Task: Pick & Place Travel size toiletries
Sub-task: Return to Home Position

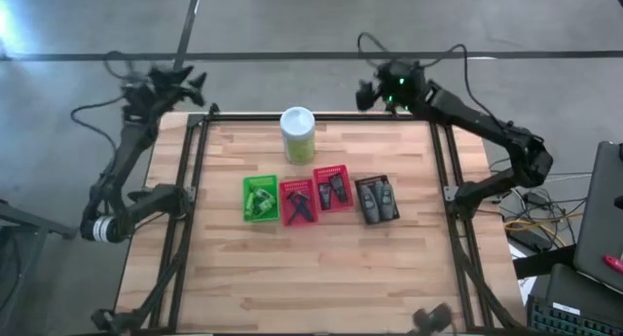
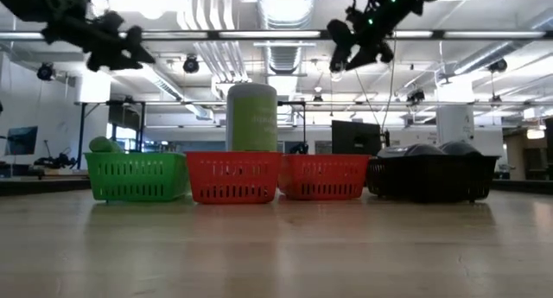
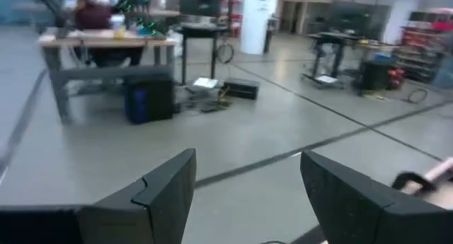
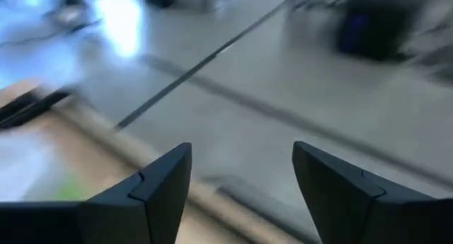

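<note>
The toiletries lie sorted in a row of four small baskets mid-table. Green tubes (image 1: 259,199) fill the green basket (image 1: 245,202). Thin black sticks (image 1: 299,204) lie in the left red basket (image 1: 286,215), black flat tubes (image 1: 334,189) in the right red basket (image 1: 332,170), and dark grey bottles (image 1: 377,201) in the dark basket (image 1: 375,179). My left gripper (image 1: 198,81) (image 3: 248,159) hangs open and empty high beyond the table's far-left corner. My right gripper (image 1: 363,94) (image 4: 242,153) is open and empty, high over the far edge, right of the canister.
A tall pale-green canister with a white lid (image 1: 297,133) stands behind the baskets near the far edge. In the low view the baskets (image 2: 233,178) stand side by side with bare wood in front. Black frame rails (image 1: 200,151) run along the table's sides.
</note>
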`<action>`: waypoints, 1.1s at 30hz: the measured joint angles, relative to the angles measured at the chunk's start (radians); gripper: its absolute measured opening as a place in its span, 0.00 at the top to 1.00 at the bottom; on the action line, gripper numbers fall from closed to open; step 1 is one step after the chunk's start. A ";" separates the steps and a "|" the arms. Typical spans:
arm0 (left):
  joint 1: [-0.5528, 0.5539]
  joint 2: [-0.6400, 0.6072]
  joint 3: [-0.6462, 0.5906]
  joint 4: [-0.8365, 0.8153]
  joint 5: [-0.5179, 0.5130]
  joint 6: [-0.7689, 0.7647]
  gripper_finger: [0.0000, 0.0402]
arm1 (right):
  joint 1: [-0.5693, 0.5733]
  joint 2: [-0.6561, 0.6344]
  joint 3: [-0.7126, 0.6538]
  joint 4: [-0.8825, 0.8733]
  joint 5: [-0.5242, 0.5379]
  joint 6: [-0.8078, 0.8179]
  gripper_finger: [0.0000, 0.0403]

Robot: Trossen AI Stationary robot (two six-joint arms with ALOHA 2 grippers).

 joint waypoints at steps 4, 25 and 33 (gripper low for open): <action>0.055 0.003 -0.007 0.070 0.297 -0.007 0.35 | -0.047 -0.004 0.030 0.062 0.172 -0.098 0.42; -0.398 -0.162 0.242 -0.094 0.021 0.090 0.35 | -0.022 -0.061 0.020 0.289 0.182 -0.440 0.38; -0.418 -0.346 0.405 -0.447 -0.312 0.336 0.35 | -0.019 -0.067 0.018 0.282 0.182 -0.391 0.33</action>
